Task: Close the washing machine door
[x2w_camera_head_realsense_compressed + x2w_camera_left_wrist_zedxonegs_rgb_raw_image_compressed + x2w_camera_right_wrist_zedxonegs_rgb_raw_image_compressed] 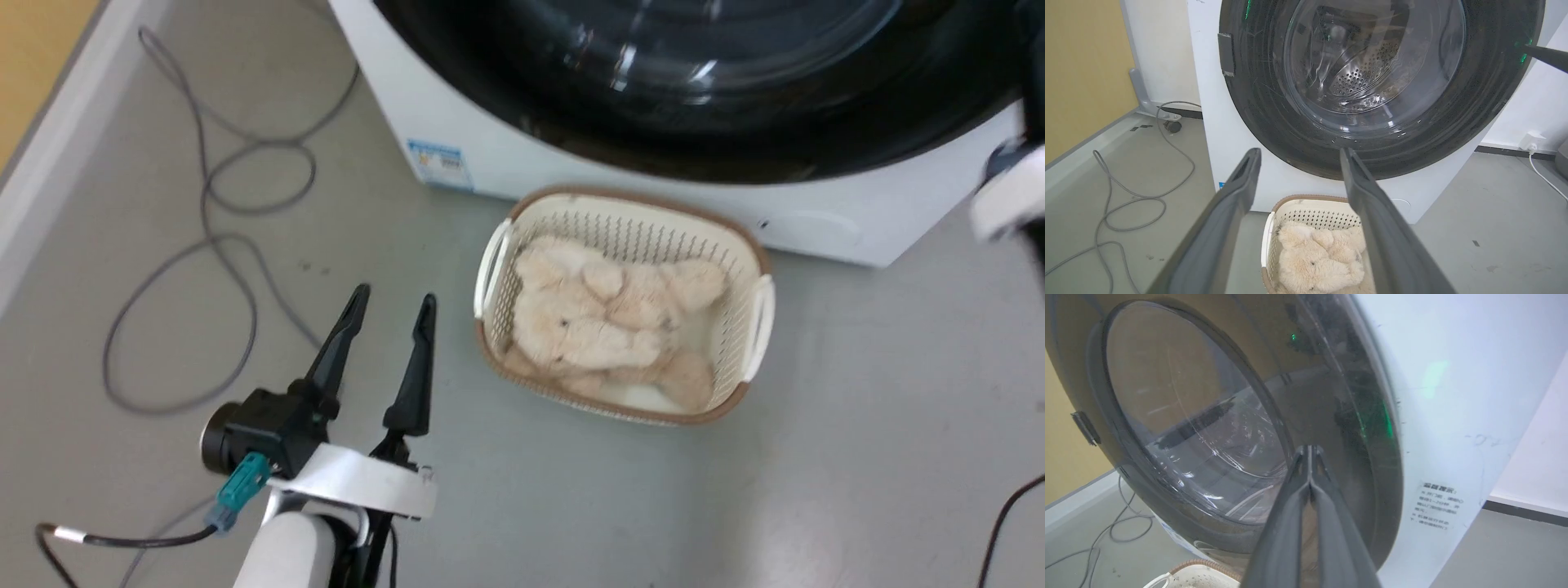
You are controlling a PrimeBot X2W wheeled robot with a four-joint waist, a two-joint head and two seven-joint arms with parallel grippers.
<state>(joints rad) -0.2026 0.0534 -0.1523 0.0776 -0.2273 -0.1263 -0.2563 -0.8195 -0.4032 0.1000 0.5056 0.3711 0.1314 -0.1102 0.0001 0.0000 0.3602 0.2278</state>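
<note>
Well above the floor (816,457) hangs the left gripper (393,296), fingers spread wide and holding nothing. It is higher than the left end of the basket (759,318) and well apart from the door (1372,81). That basket stands on the floor just in front of the washer (1212,134), below the door's bottom rim, and holds one beige plush toy (604,318). A loose grey cable (204,245) loops on the floor further left.

The door lies flat against the washer's front, shut or all but shut; whether the latch has caught I cannot tell. Its hinge (1227,55) sits on the left rim, so the free edge is the right one. There the right gripper (1309,449) has its fingers pressed together on nothing, tips at the dark rim between glass and outer edge, seemingly touching it. So the right arm is the nearer one, with the door straight ahead of its fingertips. I judge that any last move is a short push inward at that rim until the latch holds.
</note>
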